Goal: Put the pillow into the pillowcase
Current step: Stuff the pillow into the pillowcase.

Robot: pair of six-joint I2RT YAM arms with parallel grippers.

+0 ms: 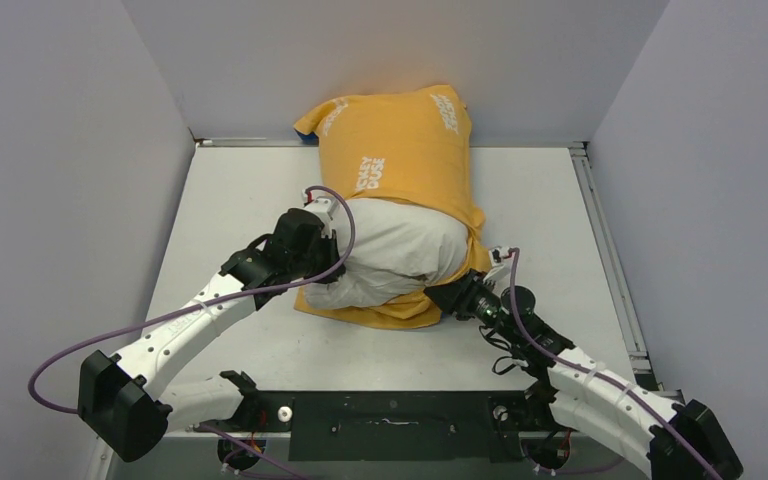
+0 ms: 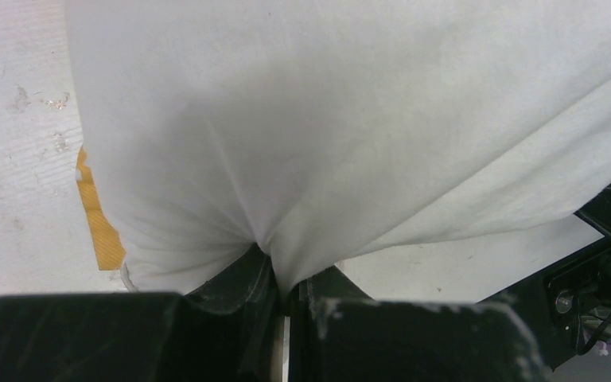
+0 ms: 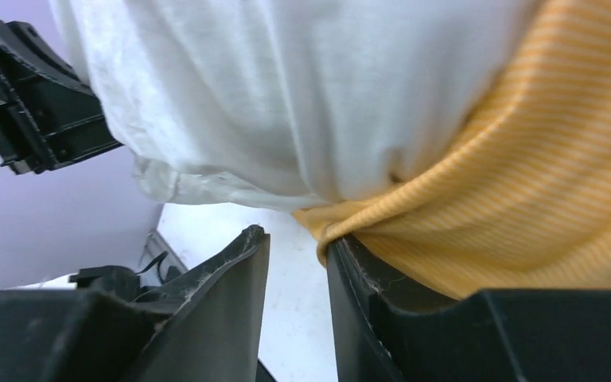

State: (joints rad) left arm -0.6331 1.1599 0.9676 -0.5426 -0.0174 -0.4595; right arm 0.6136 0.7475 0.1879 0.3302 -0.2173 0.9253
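Observation:
The orange-yellow pillowcase lies along the middle of the table, its far end against the back wall. The off-white pillow sticks out of its near opening, part in and part out. My left gripper is at the pillow's left side, shut on a pinch of white pillow fabric; the jaws meet tight on the fold. My right gripper is at the pillowcase's near right corner. Its jaws stand apart with bare table between them, and orange cloth drapes over the outer side of one finger.
Grey walls close in the table on the left, back and right. A metal rail runs along the right edge. The black base plate spans the near edge between the arms. A strip of orange case shows under the pillow.

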